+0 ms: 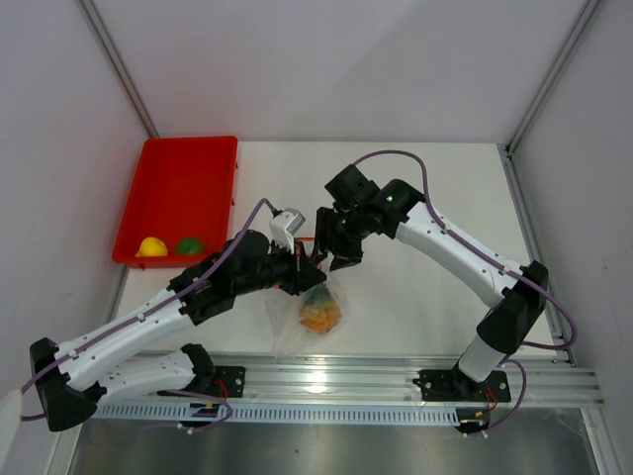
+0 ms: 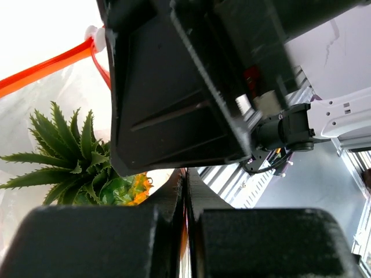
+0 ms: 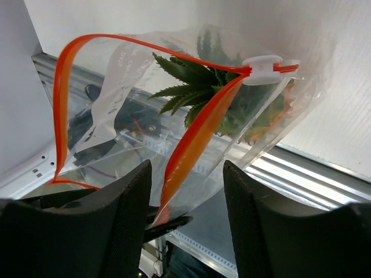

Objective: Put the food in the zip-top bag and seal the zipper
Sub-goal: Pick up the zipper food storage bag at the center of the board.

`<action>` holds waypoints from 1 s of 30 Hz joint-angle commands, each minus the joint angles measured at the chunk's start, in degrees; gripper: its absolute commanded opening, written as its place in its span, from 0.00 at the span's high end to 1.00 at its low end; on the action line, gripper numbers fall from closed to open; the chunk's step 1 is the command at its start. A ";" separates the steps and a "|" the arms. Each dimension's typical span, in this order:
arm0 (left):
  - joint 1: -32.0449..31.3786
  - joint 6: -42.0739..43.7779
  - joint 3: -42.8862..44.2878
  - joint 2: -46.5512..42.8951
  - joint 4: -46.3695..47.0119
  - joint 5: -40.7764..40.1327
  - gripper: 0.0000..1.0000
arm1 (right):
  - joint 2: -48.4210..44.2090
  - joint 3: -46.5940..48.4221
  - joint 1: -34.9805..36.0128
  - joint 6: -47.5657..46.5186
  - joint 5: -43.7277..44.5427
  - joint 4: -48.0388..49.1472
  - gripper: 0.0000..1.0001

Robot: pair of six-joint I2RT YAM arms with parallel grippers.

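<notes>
The table (image 1: 425,208) is plain white, closed in by white walls (image 1: 326,59) with grey metal posts. A silver rail (image 1: 376,381) runs along the edge just nearer me than the zip-top bag (image 1: 295,334).

The bag is clear and crinkly, and its mouth gapes wide. Its orange-red zipper (image 3: 62,104) loops round the opening to a white slider (image 3: 262,69) at one corner. Inside the bag sits the pineapple (image 1: 319,314), bumpy orange with spiky green leaves.

My left gripper (image 2: 185,194) is clenched on the bag's mouth edge. My right gripper (image 3: 186,174) is spread, with a length of zipper running between its fingers but not pinched.

Left of the bag and farther back, the lemon (image 1: 151,246) and green fruit (image 1: 189,244) lie side by side in a red tray (image 1: 168,178).
</notes>
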 commanded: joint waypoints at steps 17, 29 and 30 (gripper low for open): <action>-0.56 1.22 1.49 -3.52 -0.13 -0.97 0.79 | -7.39 -11.16 0.55 -2.55 5.69 8.77 1.00; 6.36 1.23 10.87 -12.41 -15.15 -19.57 0.01 | -9.85 -13.26 0.82 -5.10 7.01 11.67 1.00; 8.48 -0.69 12.02 -12.14 -19.17 -20.73 0.01 | -9.94 -13.26 0.82 -5.54 7.10 11.94 1.00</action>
